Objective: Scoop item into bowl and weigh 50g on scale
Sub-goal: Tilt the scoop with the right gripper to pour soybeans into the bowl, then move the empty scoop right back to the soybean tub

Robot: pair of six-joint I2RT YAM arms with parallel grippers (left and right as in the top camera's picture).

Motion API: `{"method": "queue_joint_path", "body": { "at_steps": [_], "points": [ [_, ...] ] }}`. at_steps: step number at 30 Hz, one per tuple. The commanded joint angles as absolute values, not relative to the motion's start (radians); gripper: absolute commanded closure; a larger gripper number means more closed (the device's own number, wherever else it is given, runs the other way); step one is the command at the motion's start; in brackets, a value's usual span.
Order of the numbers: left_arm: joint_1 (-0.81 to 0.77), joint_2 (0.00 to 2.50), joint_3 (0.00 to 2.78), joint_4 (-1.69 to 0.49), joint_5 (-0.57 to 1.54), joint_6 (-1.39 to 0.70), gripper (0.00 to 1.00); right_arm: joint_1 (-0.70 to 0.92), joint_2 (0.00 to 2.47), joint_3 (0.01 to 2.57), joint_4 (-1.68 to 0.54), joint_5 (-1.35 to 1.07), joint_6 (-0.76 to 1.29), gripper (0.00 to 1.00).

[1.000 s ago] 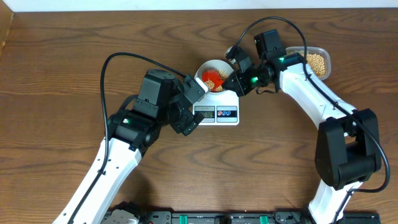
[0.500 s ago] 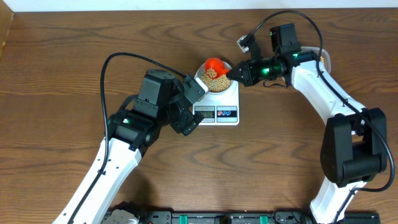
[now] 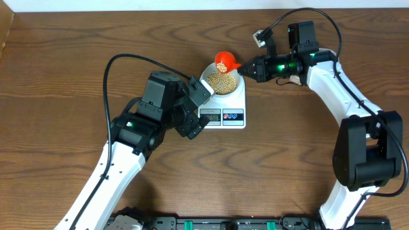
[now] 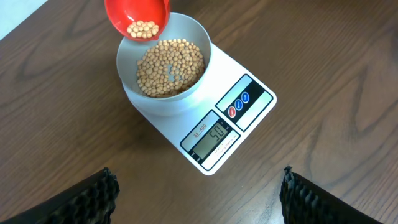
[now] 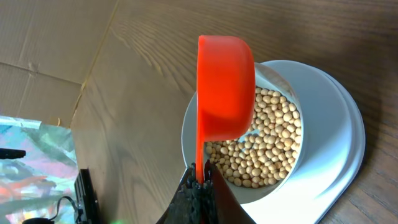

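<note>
The white bowl (image 4: 163, 104) stands on the white scale (image 4: 231, 67), filled with tan beans (image 4: 169, 65). The scale's display (image 4: 215, 134) seems to read 50. My right gripper (image 5: 201, 174) is shut on the thin handle of a red scoop (image 5: 224, 87). It holds the scoop tipped on its side just over the bowl's (image 3: 223, 83) far rim. A few beans (image 4: 144, 28) still lie in the scoop (image 4: 137, 15). My left gripper (image 4: 199, 175) hangs open and empty over bare wood, just left of the scale.
Brown cardboard (image 5: 50, 37) lies beyond the table's left edge. A black rail (image 3: 211, 223) runs along the near edge. The right arm (image 3: 332, 89) reaches in from the right, the left arm (image 3: 128, 147) from the lower left.
The right gripper lifted the red scoop out of the bowl to above its far rim. More beans now lie in the bowl. The left arm has not moved.
</note>
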State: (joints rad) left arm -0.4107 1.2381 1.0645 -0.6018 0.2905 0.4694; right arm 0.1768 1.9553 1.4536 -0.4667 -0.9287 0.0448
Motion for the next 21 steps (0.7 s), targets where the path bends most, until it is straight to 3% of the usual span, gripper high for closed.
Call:
{"method": "queue_joint_path", "body": {
  "at_steps": [1, 10, 21],
  "points": [
    [-0.409, 1.234, 1.066, -0.602, 0.303, 0.478, 0.14, 0.176, 1.964, 1.451, -0.463, -0.961, 0.055, 0.99],
    [-0.409, 1.234, 1.066, -0.602, 0.303, 0.478, 0.14, 0.176, 1.964, 1.451, -0.444, -1.003, 0.066, 0.99],
    [-0.409, 1.234, 1.066, -0.602, 0.303, 0.478, 0.14, 0.129, 1.964, 1.451, -0.078, -1.136, 0.469, 0.99]
  ]
}}
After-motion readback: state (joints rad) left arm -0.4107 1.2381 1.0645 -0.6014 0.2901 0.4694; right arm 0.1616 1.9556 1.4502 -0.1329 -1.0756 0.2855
